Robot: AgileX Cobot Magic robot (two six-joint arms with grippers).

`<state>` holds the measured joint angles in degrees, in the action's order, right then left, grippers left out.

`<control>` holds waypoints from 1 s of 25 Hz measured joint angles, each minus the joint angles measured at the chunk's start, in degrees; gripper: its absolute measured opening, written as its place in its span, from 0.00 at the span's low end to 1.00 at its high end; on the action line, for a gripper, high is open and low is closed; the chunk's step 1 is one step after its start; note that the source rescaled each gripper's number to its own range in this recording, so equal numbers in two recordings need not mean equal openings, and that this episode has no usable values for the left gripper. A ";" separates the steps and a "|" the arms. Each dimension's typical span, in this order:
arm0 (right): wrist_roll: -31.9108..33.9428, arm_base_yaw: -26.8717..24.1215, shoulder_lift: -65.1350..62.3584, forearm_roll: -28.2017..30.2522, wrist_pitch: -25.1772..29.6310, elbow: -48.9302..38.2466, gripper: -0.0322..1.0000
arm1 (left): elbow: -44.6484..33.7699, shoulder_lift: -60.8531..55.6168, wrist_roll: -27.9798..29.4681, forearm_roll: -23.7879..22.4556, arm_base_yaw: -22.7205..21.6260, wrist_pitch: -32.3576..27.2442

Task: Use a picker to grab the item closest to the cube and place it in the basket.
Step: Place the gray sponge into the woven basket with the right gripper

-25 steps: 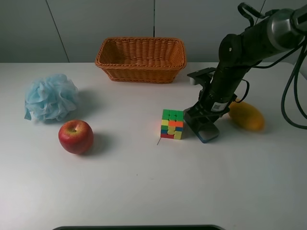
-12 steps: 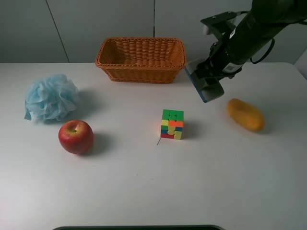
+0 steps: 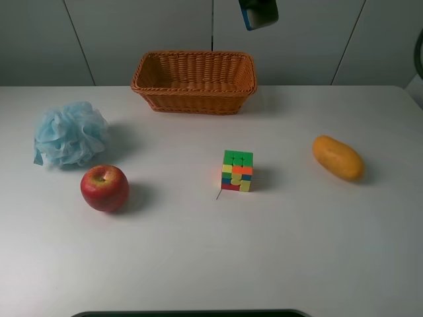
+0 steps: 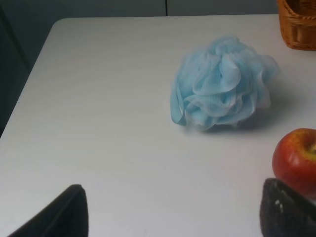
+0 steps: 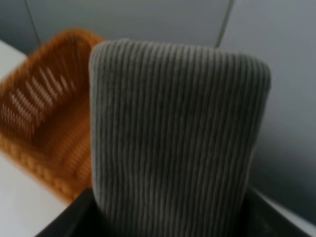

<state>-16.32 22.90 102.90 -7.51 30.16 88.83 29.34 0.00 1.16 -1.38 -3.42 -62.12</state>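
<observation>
The multicoloured cube sits mid-table. A grey ribbed pad with a blue edge hangs high at the top edge of the exterior view, above and just right of the wicker basket. In the right wrist view the pad fills the frame, clamped by my right gripper, with the basket behind and below. The right arm itself is out of the exterior view. My left gripper is open and empty, high over the table's left side.
An orange-yellow mango lies right of the cube. A red apple and a blue bath pouf sit at the left; both show in the left wrist view, apple and pouf.
My right gripper lifted the grey pad from beside the cube and carried it up and back-left, from table level to high over the basket's right end. The arm has left the exterior view.
</observation>
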 joint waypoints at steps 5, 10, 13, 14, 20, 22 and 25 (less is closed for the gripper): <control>-1.08 2.74 13.52 -1.24 0.00 15.11 0.04 | 0.00 0.00 0.00 0.00 0.00 0.00; -2.79 3.84 26.04 -5.03 0.00 24.20 0.04 | 0.00 0.00 0.00 0.00 0.00 0.00; -3.16 3.84 30.79 -5.94 0.27 25.43 0.04 | 0.00 0.00 0.00 0.00 0.00 0.00; -3.35 3.84 31.74 -6.54 0.40 25.44 0.04 | 0.00 0.00 0.00 0.00 0.00 0.00; -3.65 3.84 33.41 -6.79 0.48 25.66 0.04 | 0.00 0.00 0.00 0.00 0.00 0.00; -3.65 3.84 33.41 -6.79 0.48 25.70 0.04 | 0.00 0.00 0.00 0.00 0.00 0.00; -3.65 3.84 33.41 -6.79 0.48 25.70 0.04 | 0.00 0.00 0.00 0.00 0.00 0.00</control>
<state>-19.97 26.75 136.32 -14.30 30.65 114.53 29.34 0.00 1.16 -1.38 -3.42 -62.12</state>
